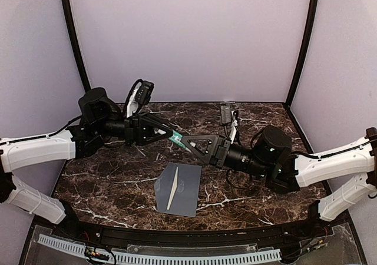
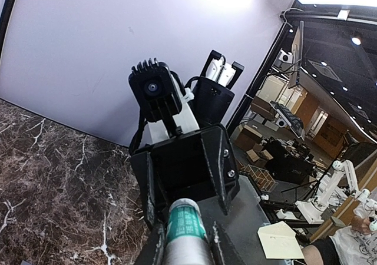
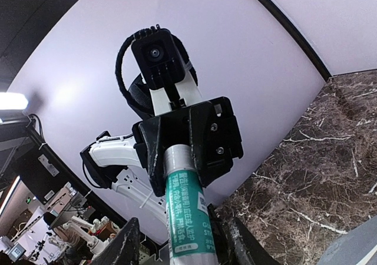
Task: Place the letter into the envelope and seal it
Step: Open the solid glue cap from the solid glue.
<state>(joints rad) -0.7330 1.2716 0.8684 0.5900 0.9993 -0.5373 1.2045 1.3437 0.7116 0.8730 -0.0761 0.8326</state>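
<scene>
— What sits closest to the lens?
— The glue stick (image 3: 184, 209). In the right wrist view its green label runs up between the right jaws. In the left wrist view its grey end lies between the left jaws.
— Are both pairs clenched on it?
— The left jaws are, since their fingers (image 2: 156, 248) press against the glue stick's sides. The right jaws are not yet; they are still closing.
— How do the two pairs stand to each other?
— We see them tip to tip above the desk (image 1: 112, 182), with the glue stick bridging them.
— And the envelope?
— The envelope (image 1: 185, 188) lies flat on the desk, below the meeting jaws and a little toward the arms' bases. Neither pair touches it. A narrow cream strip of the letter (image 1: 172, 192) runs along it. We cannot tell whether the flap is shut.
</scene>
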